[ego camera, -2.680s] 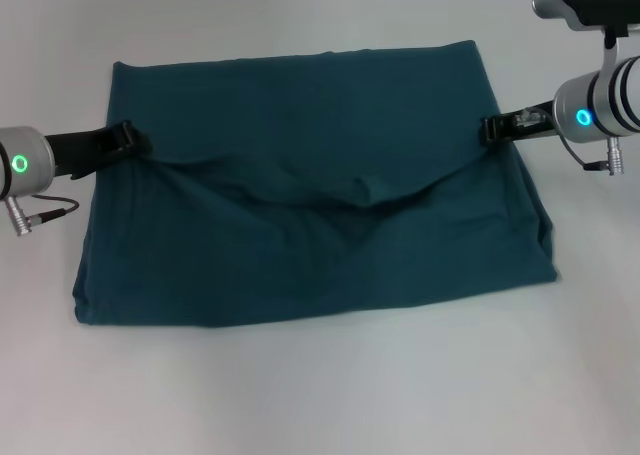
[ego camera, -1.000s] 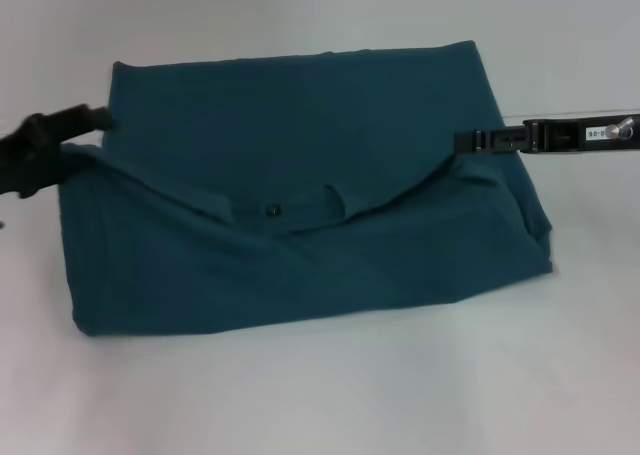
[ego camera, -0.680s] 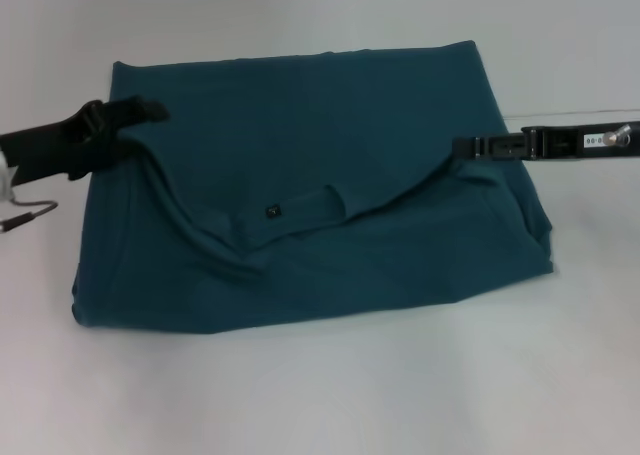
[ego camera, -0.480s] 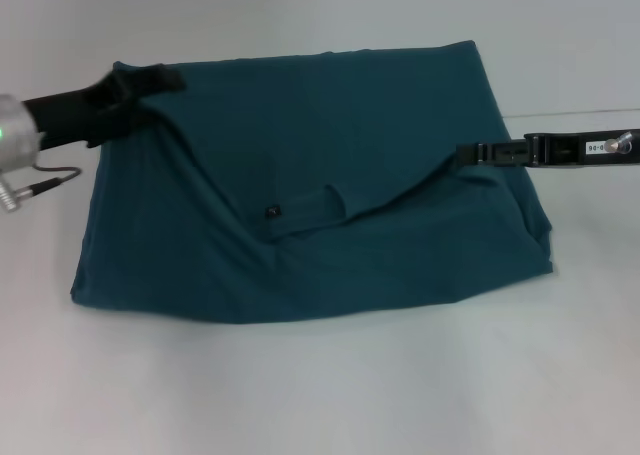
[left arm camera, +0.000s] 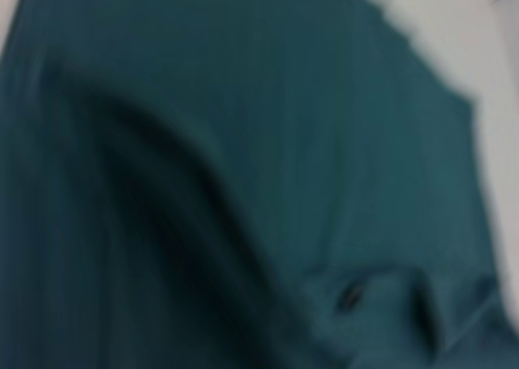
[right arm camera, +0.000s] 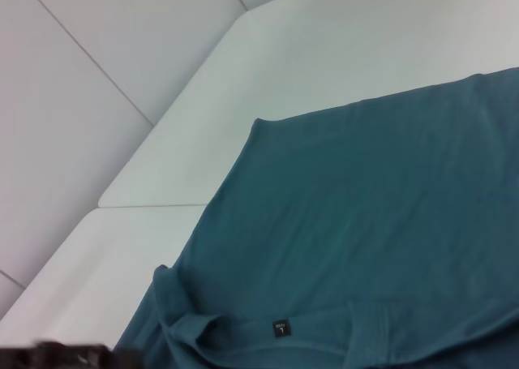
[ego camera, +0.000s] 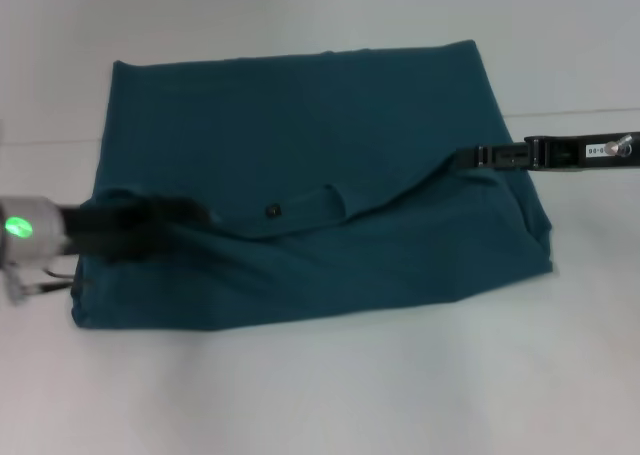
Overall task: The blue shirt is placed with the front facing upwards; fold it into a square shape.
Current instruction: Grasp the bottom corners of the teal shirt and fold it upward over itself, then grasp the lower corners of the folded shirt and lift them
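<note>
Right now the blue shirt (ego camera: 310,175) lies spread on the white table (ego camera: 320,385), folded partway, plain back showing, with the collar and its small dark label (ego camera: 272,211) turned up near the middle. From the left, the left gripper (ego camera: 190,213) reaches over the shirt's near left part, blurred, so whether its fingers are parted or closed cannot be told. On the other side, the right gripper (ego camera: 470,158) has its fingers wide open at the shirt's right edge, where the cloth lies in a ridge that runs toward the collar.
</note>
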### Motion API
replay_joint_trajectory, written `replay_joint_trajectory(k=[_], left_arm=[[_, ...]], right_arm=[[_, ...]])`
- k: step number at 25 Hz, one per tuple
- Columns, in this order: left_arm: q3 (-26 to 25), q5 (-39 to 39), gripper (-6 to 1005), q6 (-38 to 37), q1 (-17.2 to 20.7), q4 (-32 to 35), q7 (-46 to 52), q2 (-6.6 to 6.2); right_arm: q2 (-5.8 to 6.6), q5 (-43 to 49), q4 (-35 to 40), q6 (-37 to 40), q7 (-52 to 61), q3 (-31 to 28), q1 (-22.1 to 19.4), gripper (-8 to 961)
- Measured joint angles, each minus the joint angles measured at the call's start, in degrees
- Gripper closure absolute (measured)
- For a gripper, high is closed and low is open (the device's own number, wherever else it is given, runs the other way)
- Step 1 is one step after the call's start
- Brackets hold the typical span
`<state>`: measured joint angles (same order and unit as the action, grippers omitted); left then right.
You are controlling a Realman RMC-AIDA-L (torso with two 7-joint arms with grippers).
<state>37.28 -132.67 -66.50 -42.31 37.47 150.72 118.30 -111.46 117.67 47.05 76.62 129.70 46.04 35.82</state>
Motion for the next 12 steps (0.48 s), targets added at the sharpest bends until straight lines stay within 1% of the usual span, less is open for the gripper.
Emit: replay_joint_trajectory(k=[1,2,4,8,12], left_arm=[[-0.1,1.2,267,-1.5,0.8,2.0,0.1,-0.22],[-0.2,3.5,267,-3.8,1.7,3.6,-0.1,-0.84],[-0.5,7.8,267,-6.4,3.4,4.6,-1.1,-1.55],[-1.0,16.1,266,-9.6,6.6,6.7,-3.6,-2.14],[-1.1,18.7,269,-10.5,8.2,7.5,-4.0,-2.69]], right_arm=[[0.09,0.0,-0.1,0.0,0.0,0.0,0.1,29],[0.09,0.0,-0.1,0.0,0.0,0.0,0.1,29],[0.05,0.0,-0.1,0.0,-0.1,0.0,0.2,29],[-0.29,0.0,-0.2,-0.2,-0.3,0.0,0.4,29],[-0.40,0.0,-0.1,-0.1,-0.3,0.1,0.6,29]])
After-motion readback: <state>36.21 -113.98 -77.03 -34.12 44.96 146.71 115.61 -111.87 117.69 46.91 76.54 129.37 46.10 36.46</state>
